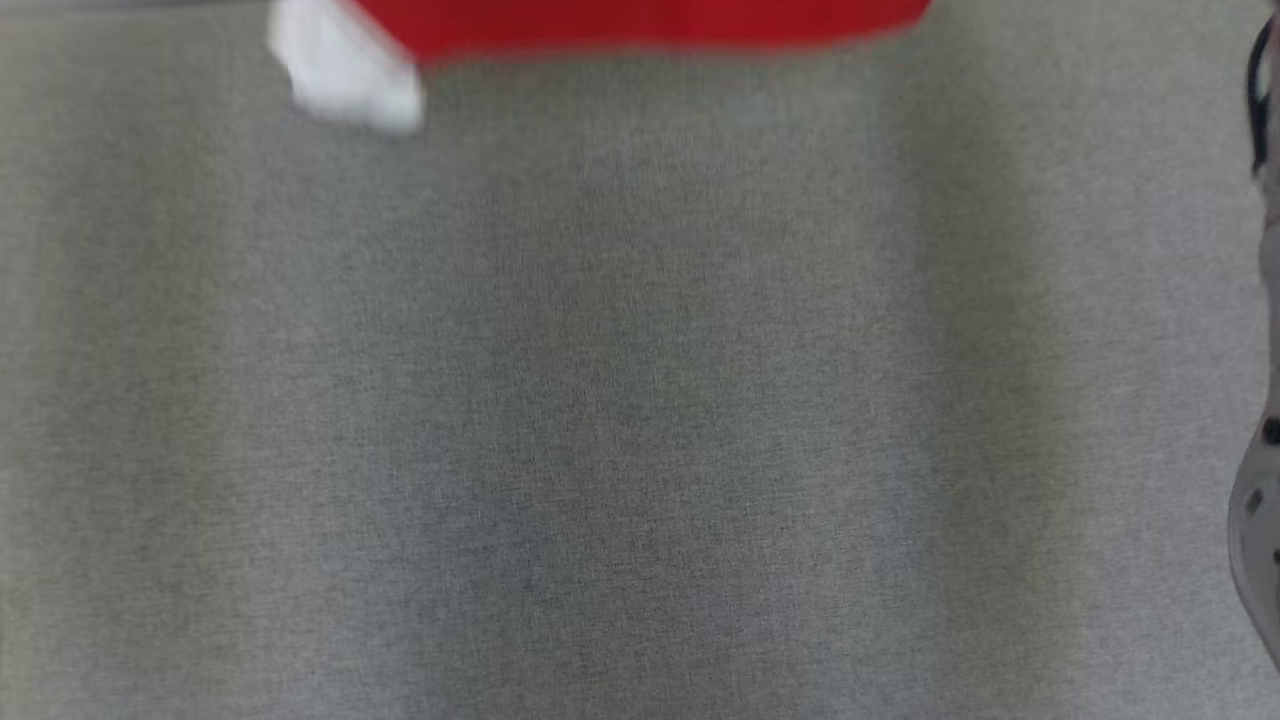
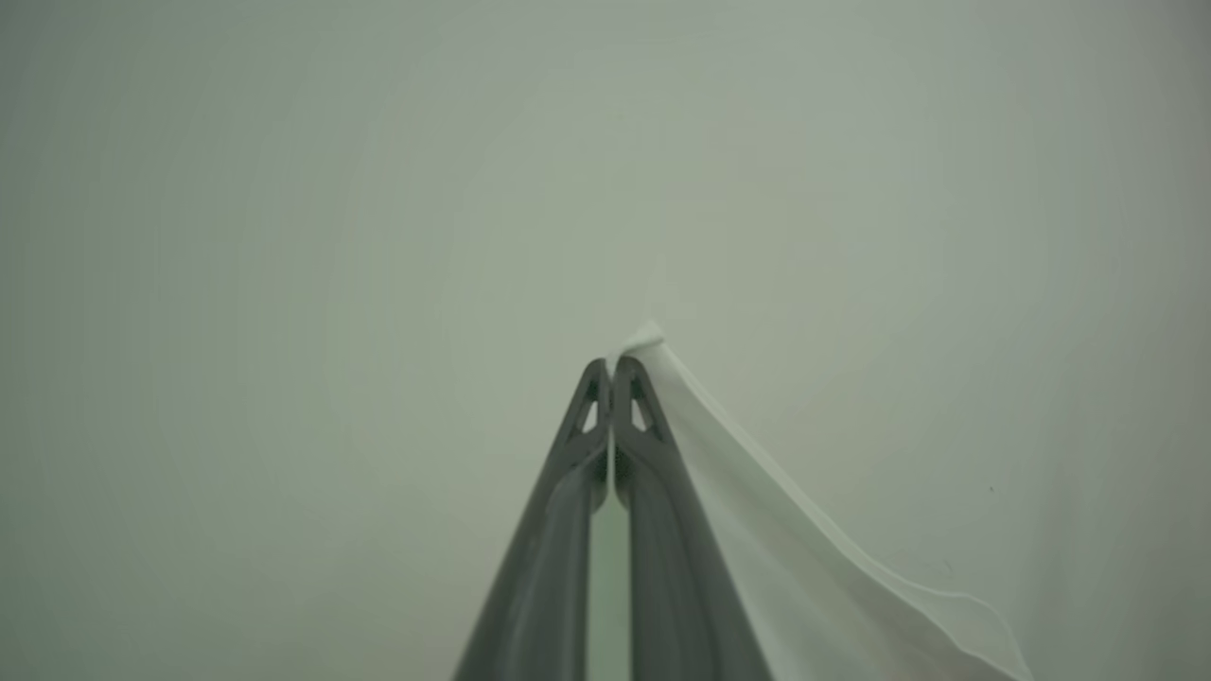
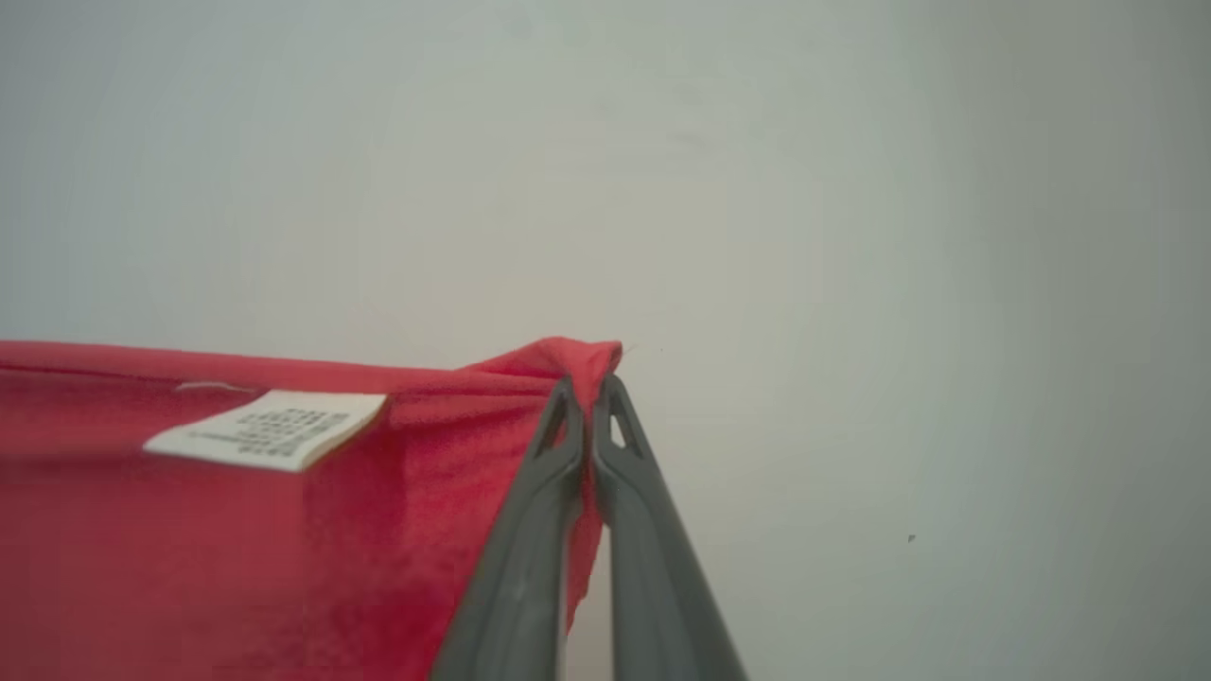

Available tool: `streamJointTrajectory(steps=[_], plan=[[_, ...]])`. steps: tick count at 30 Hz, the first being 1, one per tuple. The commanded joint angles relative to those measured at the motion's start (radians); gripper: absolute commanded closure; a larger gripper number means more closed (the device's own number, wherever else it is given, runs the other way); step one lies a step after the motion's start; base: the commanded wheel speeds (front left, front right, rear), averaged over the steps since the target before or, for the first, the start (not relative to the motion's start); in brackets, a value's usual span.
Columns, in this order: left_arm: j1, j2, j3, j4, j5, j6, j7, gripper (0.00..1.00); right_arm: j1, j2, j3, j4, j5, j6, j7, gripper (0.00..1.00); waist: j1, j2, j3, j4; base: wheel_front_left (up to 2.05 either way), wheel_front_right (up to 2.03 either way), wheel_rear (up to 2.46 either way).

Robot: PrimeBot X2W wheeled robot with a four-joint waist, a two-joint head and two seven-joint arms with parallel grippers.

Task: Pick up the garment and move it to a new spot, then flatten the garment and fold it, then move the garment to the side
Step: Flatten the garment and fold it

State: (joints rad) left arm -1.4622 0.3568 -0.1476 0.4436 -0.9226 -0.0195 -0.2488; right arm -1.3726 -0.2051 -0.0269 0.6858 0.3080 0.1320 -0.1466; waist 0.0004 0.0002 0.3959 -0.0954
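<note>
Head view first: we see the red garment [image 1: 640,25] along the top edge of the picture, over the far part of the grey bench [image 1: 640,400]. It is blurred, and its white part [image 1: 345,75] juts out at its left end, touching the red. We cannot tell whether the cloth lies on the bench or hangs above it. A pale piece of arm [image 1: 1258,520] shows at the right edge, well apart from the garment.

Left wrist view: we find the left pincer [image 2: 612,364] closed, its two dark fingers pressed together at the tips. The white part [image 2: 804,586] runs up along the outer side of one finger and comes to a point just above the tips, drawn taut from there, so we read it as gripped.

Right wrist view: the right pincer [image 3: 587,383] is closed on a bunched corner of the garment [image 3: 189,530], with a red fold poking out just above the fingertips. From that corner the cloth stretches away to the picture's left, its upper edge pulled nearly straight. A white label [image 3: 270,430] with small print lies on the red, near the pincer but not touching it.
</note>
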Motion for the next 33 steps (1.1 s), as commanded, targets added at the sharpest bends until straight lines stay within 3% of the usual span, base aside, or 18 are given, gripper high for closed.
streamJointTrajectory(steps=[1, 5, 8, 12, 16, 19, 24, 27, 33], plan=[[-0.029, -0.014, 0.025, -0.018, 0.014, -0.010, -0.012, 1.00, -0.026, 0.006, -0.028, 0.013, -0.028, -0.003, -0.039, 1.00, -0.0004, -0.0002, 0.076, 0.003, 0.00, 0.00, 0.00], [-0.048, -0.081, 0.131, -0.095, 0.054, -0.062, -0.018, 1.00, -0.087, 0.038, -0.091, 0.006, -0.109, -0.003, -0.106, 1.00, -0.0004, -0.0002, 0.098, 0.013, 0.00, 0.00, 0.00], [0.039, -0.142, 0.176, -0.121, 0.079, -0.095, -0.016, 1.00, -0.048, 0.055, -0.067, 0.030, -0.113, -0.002, -0.113, 1.00, -0.0004, -0.0002, 0.107, 0.023, 0.00, 0.00, 0.00], [0.147, -0.161, 0.153, -0.099, 0.088, -0.109, -0.017, 1.00, 0.011, 0.049, 0.001, 0.074, -0.088, -0.002, -0.092, 1.00, -0.0004, -0.0002, 0.108, 0.030, 0.00, 0.00, 0.00], [0.347, -0.165, 0.108, -0.131, 0.018, -0.114, -0.017, 1.00, 0.120, 0.014, 0.111, 0.087, -0.021, -0.002, -0.062, 1.00, -0.0004, -0.0002, 0.082, 0.029, 0.00, 0.00, 0.00], [0.538, -0.142, 0.086, -0.200, -0.025, -0.110, -0.017, 1.00, 0.226, -0.023, 0.199, 0.059, 0.053, -0.002, -0.041, 1.00, -0.0004, -0.0002, 0.034, 0.032, 0.00, 0.00, 0.00], [0.850, -0.167, 0.100, -0.322, -0.095, -0.111, -0.017, 1.00, 0.434, -0.126, 0.276, -0.030, 0.165, -0.002, 0.011, 1.00, -0.0004, -0.0002, -0.089, 0.044, 0.00, 0.00, 0.00], [1.061, -0.220, 0.165, -0.373, -0.134, -0.111, -0.017, 1.00, 0.615, -0.163, 0.247, -0.067, 0.245, -0.003, 0.106, 1.00, -0.0004, -0.0002, -0.201, 0.049, 0.00, 0.00, 0.00], [1.289, -0.276, 0.189, -0.441, -0.102, -0.110, -0.018, 1.00, 0.840, -0.185, 0.182, -0.140, 0.242, -0.003, 0.184, 1.00, -0.0004, -0.0002, -0.327, 0.056, 0.00, 0.00, 0.00]])
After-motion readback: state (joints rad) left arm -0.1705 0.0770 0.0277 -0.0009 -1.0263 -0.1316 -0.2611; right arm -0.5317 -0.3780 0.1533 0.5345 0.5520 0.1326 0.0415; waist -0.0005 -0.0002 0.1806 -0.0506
